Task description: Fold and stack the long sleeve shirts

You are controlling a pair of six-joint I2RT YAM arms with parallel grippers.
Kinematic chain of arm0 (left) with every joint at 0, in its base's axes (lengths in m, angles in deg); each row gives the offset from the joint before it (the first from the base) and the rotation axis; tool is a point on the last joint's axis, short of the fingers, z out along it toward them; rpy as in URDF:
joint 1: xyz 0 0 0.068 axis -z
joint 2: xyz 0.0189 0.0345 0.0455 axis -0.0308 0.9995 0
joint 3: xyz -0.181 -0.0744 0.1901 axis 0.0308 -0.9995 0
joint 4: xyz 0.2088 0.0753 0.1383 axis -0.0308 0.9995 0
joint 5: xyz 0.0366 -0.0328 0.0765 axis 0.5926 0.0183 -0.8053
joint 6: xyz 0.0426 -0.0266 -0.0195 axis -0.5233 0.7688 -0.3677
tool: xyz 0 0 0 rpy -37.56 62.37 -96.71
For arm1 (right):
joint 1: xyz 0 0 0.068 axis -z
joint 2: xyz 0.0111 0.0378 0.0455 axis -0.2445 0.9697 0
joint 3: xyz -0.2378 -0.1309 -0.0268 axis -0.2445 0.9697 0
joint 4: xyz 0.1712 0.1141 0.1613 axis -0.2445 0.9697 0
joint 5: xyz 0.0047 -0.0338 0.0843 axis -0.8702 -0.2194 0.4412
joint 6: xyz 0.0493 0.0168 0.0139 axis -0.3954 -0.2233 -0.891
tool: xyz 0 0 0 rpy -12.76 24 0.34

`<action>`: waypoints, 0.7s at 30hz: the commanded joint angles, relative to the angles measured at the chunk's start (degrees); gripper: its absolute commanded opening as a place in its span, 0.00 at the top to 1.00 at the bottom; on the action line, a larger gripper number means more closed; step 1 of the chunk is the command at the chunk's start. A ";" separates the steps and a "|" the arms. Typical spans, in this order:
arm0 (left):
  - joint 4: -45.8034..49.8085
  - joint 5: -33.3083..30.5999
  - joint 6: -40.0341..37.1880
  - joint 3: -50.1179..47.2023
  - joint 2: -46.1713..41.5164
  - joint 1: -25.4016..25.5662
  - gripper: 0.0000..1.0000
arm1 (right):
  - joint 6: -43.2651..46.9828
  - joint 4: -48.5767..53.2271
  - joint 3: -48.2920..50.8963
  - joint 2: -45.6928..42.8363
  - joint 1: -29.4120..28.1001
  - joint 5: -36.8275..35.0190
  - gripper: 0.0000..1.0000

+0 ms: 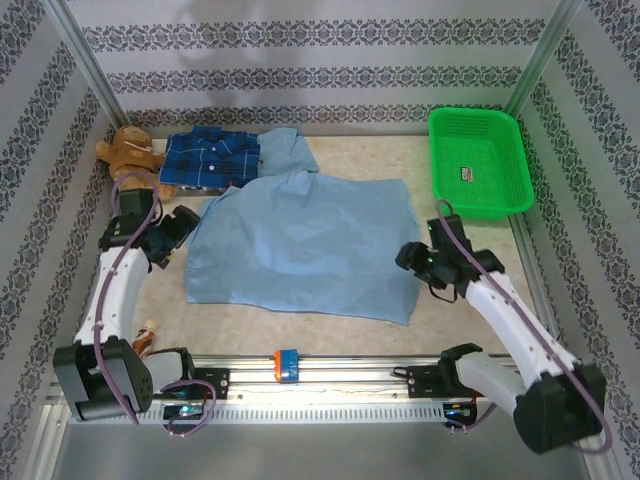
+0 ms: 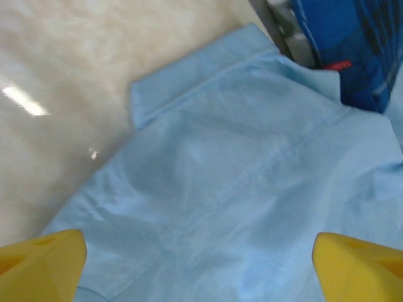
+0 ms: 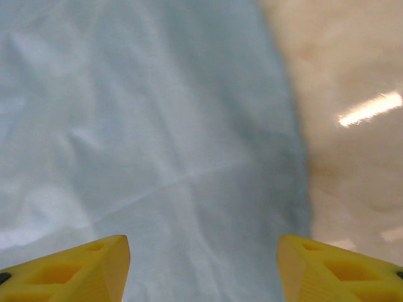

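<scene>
The light blue shirt (image 1: 300, 240) is lying spread out flat on the table (image 1: 370, 155), and everything else is sitting around it. At its far left corner the dark blue plaid shirt (image 1: 210, 160) is lying folded, right up against the pale cloth. A brown teddy bear (image 1: 128, 152) is slumping just past the plaid shirt, on the side away from the light blue one. A green basket (image 1: 480, 140) is standing well off to the light blue shirt's far right.

The left gripper (image 1: 180, 228) is hanging at the shirt's left edge. Its wrist camera is looking down on a sleeve's cuff, and its yellow fingers (image 2: 44, 264) are spread wide with nothing between them. The right gripper (image 1: 412, 255) is moving quickly at the shirt's right edge. Its fingers (image 3: 340, 270) are likewise parted, straddling the line where the cloth is meeting bare tabletop.
</scene>
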 commanded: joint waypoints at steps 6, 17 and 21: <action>12.62 -4.45 -4.64 -1.88 4.56 5.62 0.04 | 6.82 4.72 -7.54 13.02 -18.52 -2.67 0.36; 12.34 -1.16 -0.70 -9.76 5.03 5.55 0.04 | 0.82 10.43 -1.59 14.60 -29.36 -9.50 0.36; 10.51 -2.11 0.70 -11.43 5.96 5.37 0.05 | -4.43 11.77 0.68 12.45 -28.10 -11.53 0.36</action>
